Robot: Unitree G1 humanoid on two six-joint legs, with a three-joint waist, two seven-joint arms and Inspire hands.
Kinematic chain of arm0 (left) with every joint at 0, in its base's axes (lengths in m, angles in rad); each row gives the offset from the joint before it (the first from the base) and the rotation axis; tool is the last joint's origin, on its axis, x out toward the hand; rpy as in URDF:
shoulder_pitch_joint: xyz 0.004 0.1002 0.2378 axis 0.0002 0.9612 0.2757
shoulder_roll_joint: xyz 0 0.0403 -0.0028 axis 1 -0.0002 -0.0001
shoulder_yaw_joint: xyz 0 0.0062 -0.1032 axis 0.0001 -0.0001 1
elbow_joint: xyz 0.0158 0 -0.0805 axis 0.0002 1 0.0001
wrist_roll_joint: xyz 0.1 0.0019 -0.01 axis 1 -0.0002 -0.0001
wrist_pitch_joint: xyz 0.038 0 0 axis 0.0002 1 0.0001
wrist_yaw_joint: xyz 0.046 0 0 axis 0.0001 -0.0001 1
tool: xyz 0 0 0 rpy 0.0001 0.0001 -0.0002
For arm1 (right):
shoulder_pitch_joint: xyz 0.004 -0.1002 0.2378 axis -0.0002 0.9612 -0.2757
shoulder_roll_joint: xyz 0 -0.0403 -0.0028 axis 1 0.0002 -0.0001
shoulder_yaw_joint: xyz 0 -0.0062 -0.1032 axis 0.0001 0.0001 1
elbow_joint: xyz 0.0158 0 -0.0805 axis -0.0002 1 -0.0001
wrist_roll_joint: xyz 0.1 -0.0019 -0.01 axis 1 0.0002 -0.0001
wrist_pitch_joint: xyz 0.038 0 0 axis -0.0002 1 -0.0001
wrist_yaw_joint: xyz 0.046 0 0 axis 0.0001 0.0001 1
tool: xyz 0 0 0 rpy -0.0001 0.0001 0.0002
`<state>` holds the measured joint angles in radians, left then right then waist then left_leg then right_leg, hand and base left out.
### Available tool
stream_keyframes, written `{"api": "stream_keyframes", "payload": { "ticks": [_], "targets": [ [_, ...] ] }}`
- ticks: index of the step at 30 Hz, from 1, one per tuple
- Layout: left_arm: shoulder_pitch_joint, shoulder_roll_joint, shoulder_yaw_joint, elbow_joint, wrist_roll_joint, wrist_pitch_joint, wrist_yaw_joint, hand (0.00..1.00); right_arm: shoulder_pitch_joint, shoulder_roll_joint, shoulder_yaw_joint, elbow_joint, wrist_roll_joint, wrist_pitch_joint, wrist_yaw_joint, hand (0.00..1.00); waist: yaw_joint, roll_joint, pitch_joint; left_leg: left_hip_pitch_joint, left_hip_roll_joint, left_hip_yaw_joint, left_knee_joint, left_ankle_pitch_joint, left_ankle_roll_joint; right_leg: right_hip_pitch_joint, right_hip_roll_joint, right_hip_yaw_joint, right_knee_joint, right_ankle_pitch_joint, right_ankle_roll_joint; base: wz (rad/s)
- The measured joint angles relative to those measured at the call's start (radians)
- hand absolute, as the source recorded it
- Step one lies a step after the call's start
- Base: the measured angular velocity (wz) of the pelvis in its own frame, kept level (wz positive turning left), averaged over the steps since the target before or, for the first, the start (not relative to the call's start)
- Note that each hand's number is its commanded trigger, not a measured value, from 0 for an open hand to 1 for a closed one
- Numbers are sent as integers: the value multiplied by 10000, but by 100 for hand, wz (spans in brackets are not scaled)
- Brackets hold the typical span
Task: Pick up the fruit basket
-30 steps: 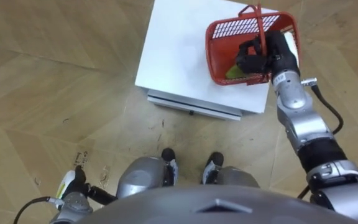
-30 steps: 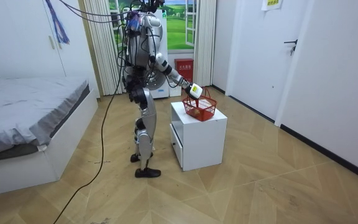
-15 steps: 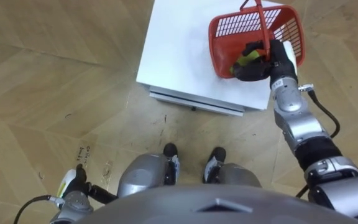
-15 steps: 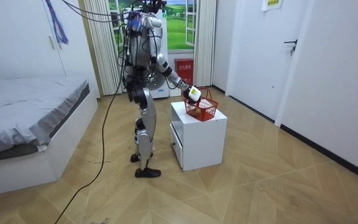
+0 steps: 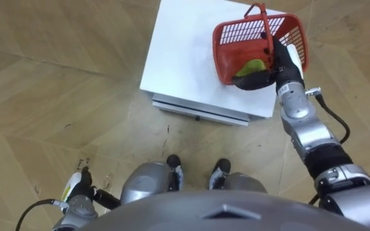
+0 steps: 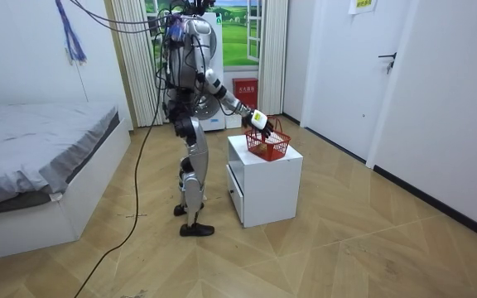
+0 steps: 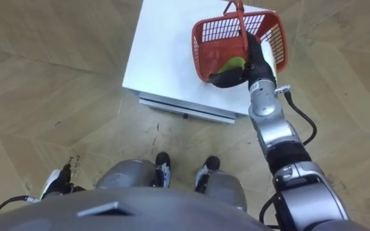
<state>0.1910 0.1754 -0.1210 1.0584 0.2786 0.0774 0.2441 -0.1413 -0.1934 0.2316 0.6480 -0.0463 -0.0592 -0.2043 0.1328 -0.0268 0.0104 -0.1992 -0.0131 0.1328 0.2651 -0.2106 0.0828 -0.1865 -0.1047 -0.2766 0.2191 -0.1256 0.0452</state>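
A white, square-topped cabinet [image 5: 185, 51] with a drawer front along its near edge stood on a light-brown wooden parquet floor [image 5: 56, 96] laid in a herringbone pattern. In the room view, a low bed with a grey cover [image 6: 31, 145] lay along the view's left, in front of white wardrobe doors [image 6: 15, 58]. Pale, full-length curtains [image 6: 131, 58] hung at the far wall on either side of a window showing a green landscape [image 6: 243, 33]. A red box [image 6: 244, 89] sat below that window. On the view's right, a white door [image 6: 338, 74] with a dark lever handle [image 6: 387, 58] was shut, and a dark skirting board [image 6: 437, 203] ran along the foot of the white wall.
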Motion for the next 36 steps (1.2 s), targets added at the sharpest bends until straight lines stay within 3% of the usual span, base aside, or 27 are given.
{"api": "stream_keyframes", "payload": {
  "ticks": [3,9,16,21,24,29,36],
  "targets": [
    [-4,2,7,-53,76,72,0,0,168,-3,13,-167,17,-12,113,0,-27,-16,-10,289,2,39,-106,0,-1,232,2,-13,-5,0,0,-3],
    [2,-2,-5,-70,104,69,98,0,834,17,214,-1273,-360,-55,268,0,-429,-153,-41,730,4,84,-401,23,-27,556,75,17,-12,0,0,-2],
    [-3,-2,35,-486,631,60,116,0,1546,-1,167,-2829,-582,-54,262,0,-597,-207,-73,1277,20,479,-676,30,-38,831,176,530,-186,9,11,-17],
    [-41,-28,390,-1099,618,-83,105,0,2245,1,-173,-3480,-1209,-89,441,0,-806,-177,-70,1635,13,690,-783,30,-38,1235,202,735,-500,32,51,-8],
    [-19,-50,481,-1159,417,-145,105,0,2699,-4,-445,-3962,-1210,-96,559,0,-1026,-39,-2,1819,19,793,-984,29,-40,1307,223,811,-501,33,54,-8],
    [-9,-64,651,-1157,378,-152,105,0,3094,-89,-1001,-3093,-1133,-47,664,0,-1319,27,-47,2123,18,826,-1152,27,-42,1479,267,823,-502,34,59,-4],
    [159,-73,1149,-1159,306,-250,287,0,3671,-7,-1406,-199,-1397,38,765,0,-1550,-20,-99,2472,17,824,-1228,26,-44,1784,285,849,-531,31,61,0]
  ]
}}
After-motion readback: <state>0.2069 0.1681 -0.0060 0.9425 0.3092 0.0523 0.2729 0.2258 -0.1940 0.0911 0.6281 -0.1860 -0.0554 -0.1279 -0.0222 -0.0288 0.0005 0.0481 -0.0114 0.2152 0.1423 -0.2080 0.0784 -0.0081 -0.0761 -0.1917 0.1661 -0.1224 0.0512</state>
